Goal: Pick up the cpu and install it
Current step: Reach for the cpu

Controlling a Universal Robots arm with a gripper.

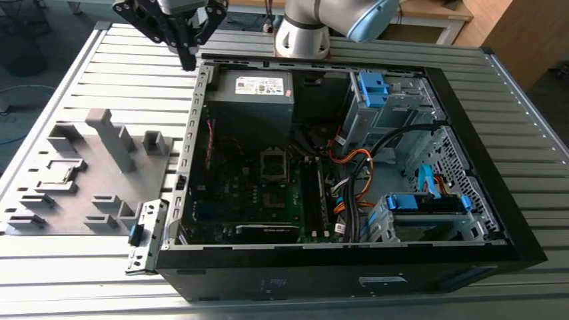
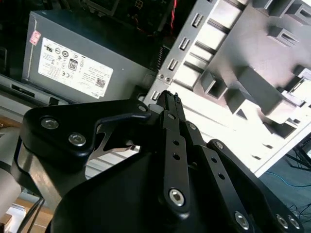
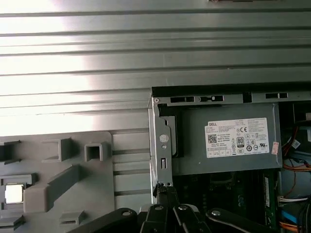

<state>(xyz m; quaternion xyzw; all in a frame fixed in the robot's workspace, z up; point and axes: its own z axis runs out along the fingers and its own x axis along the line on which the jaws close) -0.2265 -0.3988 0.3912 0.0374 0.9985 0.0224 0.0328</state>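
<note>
Nothing is installed yet: the cpu (image 3: 13, 193) lies in the grey tray (image 3: 97, 187) (the gripper (image 1: 188, 64), jaws closed and empty, waits beside the case (image 1: 498, 200)).

Exterior view high over case (image 1: 356, 283); both wrist views near power supply (image 3: 228, 141).

The cpu (image 1: 60, 175) (image 3: 13, 193) was a small, flat, square chip. Its silver-grey metal top caught the light and showed bright in the first wrist view. It lay flat with the metal face up, seated in a shallow pocket of the grey fixture tray (image 1: 93, 185). The pocket was in the part of the tray toward the exterior view's left, and the tray's raised grey blocks stood close around the chip.
</note>
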